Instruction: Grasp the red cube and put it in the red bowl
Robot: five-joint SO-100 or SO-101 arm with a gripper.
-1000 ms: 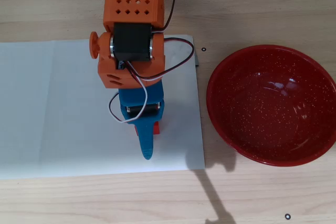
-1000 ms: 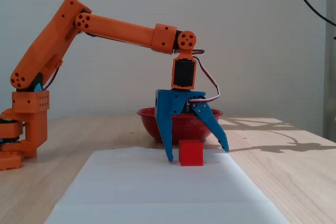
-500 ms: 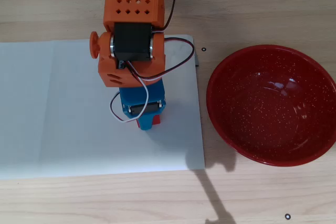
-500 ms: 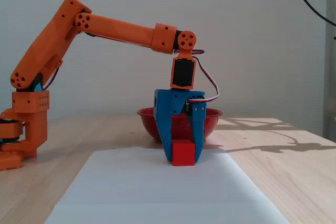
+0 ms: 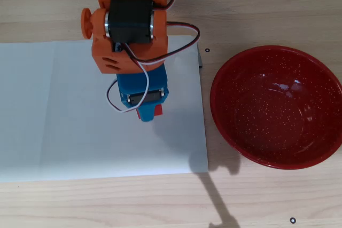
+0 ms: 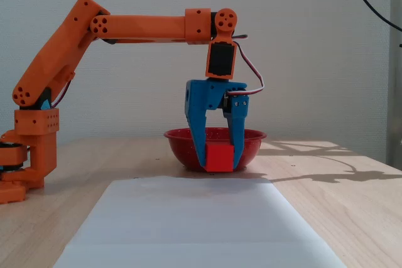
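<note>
Since the earlier frames the claw [image 6: 219, 166] has closed on the red cube [image 6: 220, 157] and the arm has lifted it clear of the paper; before, the cube was sitting on the sheet between spread fingers.

The light wooden tabletop [image 5: 256, 4] is carrying everything. A white sheet of paper [image 5: 64, 126] is lying across its left part in the overhead view, reaching toward the front in the fixed view [image 6: 188, 224]. The orange arm [image 6: 125, 28] is stretching out nearly level from its base at the left of the fixed view, with the wrist pointing straight down; from overhead its orange wrist block [image 5: 128, 30] is covering the upper edge of the paper.

The red bowl [image 5: 277, 107] is sitting on the bare wood just to the right of the paper, empty and speckled white; in the fixed view its rim [image 6: 176, 135] is showing behind the claw.

The blue claw [image 5: 147, 111] is clenching the cube from both sides, holding it in the air above the sheet. From overhead only a sliver of the cube [image 5: 156, 109] is peeking out beneath the blue body, well apart from the bowl.
</note>
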